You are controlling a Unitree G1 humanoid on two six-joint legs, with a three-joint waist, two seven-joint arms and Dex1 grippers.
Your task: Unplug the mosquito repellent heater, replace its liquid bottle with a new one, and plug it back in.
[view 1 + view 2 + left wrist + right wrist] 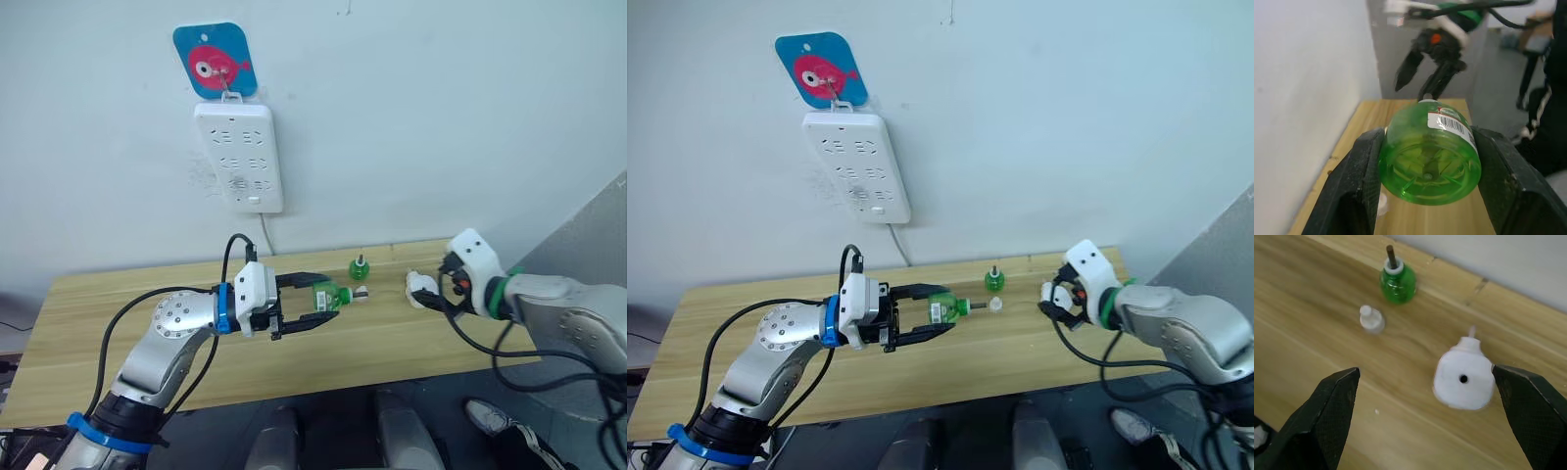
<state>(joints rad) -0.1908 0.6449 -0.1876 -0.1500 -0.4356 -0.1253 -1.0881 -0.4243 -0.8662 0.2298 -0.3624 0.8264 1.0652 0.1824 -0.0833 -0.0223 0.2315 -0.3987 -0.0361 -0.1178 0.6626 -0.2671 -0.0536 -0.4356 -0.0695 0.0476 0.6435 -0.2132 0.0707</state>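
Right wrist view: my right end effector (1425,406) hangs spread wide over the mosquito repellent heater (1464,380), which lies unplugged on the desk (1312,308). Left end effector (318,311) is clamped on a green liquid bottle (1430,154). Heater looks light, rigid, slick; I'd pinch its flat sides.

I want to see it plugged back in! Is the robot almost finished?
About halfway. Done: the heater is unplugged and lies on the table, and one green bottle stands apart from it. In hand: the left end effector grips another green bottle. Left: fit a bottle into the heater, then plug it into the power strip.
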